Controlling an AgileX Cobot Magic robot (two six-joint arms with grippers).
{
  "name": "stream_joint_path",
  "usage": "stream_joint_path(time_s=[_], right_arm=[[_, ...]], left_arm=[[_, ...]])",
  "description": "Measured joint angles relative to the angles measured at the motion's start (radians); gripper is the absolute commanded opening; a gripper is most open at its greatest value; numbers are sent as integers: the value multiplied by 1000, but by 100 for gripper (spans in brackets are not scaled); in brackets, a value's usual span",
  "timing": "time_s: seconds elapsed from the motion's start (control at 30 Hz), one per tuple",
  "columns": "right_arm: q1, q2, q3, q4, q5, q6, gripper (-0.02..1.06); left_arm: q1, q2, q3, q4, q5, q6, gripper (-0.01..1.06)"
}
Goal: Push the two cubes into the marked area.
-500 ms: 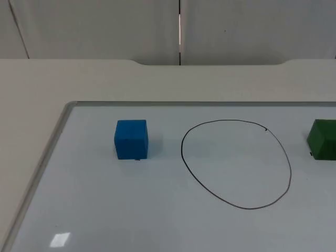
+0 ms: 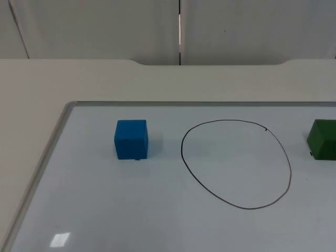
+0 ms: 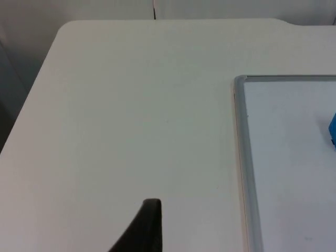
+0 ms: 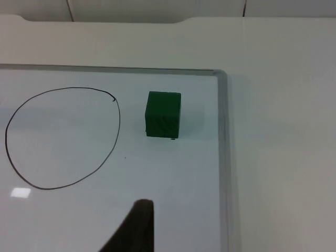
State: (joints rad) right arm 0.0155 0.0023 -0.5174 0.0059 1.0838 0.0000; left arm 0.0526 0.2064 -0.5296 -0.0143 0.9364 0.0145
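Observation:
A blue cube [image 2: 131,139] sits on the whiteboard [image 2: 157,220] left of a hand-drawn black circle [image 2: 236,164]. A green cube [image 2: 323,139] stands just outside the circle's right side, at the picture's right border. In the right wrist view the green cube [image 4: 164,114] lies between the circle [image 4: 63,137] and the board's right frame [image 4: 223,157], some way ahead of my right gripper [image 4: 137,227]. My left gripper [image 3: 149,226] waits over bare table, left of the board's left frame [image 3: 242,157], with the blue cube's edge [image 3: 333,128] far off to its side.
The whiteboard's raised metal frame [image 2: 47,157] runs along its left and far sides. Beige table top [image 2: 105,79] surrounds the board up to the grey partition wall [image 2: 105,26]. Bare board lies between each cube and the circle.

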Motion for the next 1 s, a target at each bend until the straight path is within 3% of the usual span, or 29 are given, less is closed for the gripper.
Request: stream_joint_path(time_s=[0.67, 0.8, 0.93, 1.0], right_arm=[[0, 0, 0, -6, 0, 0, 105], [0, 0, 0, -6, 0, 0, 105], [0, 0, 0, -6, 0, 0, 105], [0, 0, 0, -6, 0, 0, 105]], left_arm=[[0, 186, 0, -44, -178, 2, 104], [0, 195, 0, -56, -238, 2, 97], [0, 246, 0, -68, -291, 2, 68], [0, 268, 0, -68, -306, 2, 64]])
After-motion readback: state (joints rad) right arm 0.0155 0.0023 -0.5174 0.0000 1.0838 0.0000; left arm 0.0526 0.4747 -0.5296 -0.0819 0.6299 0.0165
